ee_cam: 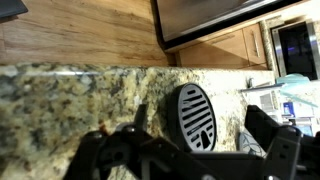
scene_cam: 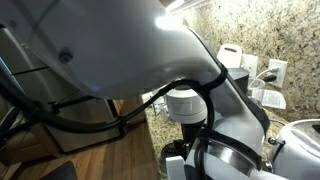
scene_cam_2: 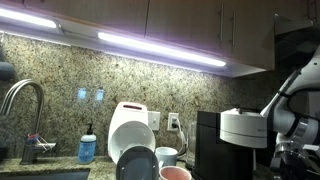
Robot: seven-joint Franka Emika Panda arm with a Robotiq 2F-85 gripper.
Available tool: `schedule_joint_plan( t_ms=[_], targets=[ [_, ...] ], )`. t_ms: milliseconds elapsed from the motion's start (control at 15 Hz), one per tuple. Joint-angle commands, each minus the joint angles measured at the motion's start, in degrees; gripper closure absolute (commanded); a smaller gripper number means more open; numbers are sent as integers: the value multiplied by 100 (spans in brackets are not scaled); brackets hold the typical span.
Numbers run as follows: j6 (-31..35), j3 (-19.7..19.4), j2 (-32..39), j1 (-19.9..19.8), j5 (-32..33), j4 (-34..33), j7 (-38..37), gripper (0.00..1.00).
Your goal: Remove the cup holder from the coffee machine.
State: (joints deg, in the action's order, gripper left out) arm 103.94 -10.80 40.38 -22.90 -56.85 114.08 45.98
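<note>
Kitchen, granite backsplash, strip lights under cabinets. Speckled granite surface [ee_cam: 60, 90] crosses middle of wrist view. Coffee machine [scene_cam_2: 238, 132] stands at end of surface in an exterior view, arm [scene_cam_2: 292, 95] just beside it. Claw [ee_cam: 198, 128] wide, holding nothing, one finger [ee_cam: 265, 130] on each side. Cup holder [ee_cam: 195, 108] dead ahead of claw, centred in gap between fingers, seen against granite, apparently touching neither. Seen edge-on-ish, grate slats running across approach line. Cannot tell whether it is seated on machine. Likely next: straight advance, then close.
</note>
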Motion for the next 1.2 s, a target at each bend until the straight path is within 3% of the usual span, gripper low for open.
schedule_joint_plan(
  t_ms=[0,1133],
  targets=[
    [230,63,-39,118,-178,8,-143,0],
    [448,194,114,283,-444,-46,319,0]
  ],
)
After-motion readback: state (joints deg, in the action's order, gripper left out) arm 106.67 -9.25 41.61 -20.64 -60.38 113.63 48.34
